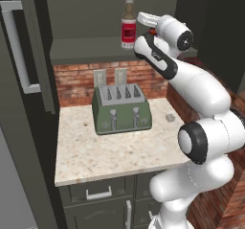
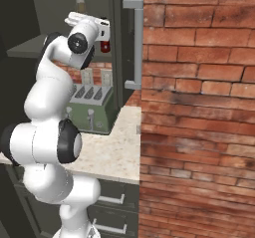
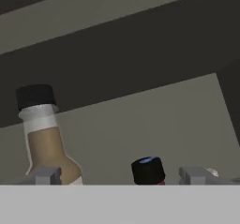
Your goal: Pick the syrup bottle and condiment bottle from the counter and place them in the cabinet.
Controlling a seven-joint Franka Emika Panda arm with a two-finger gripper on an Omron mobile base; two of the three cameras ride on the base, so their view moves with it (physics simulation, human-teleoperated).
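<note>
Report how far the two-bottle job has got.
Done: the tall brown bottle stands upright on the cabinet shelf. In hand: nothing; the gripper is up at that shelf with its fingers wide open, and a second, black-capped red bottle stands on the shelf beyond them. Left: withdrawing.

Two base cameras looked forward and down from behind the arm, at its 7 and 5 o'clock, sharing the counter, toaster and cabinet. The hand camera sat close to the cabinet shelf, facing two bottles.
</note>
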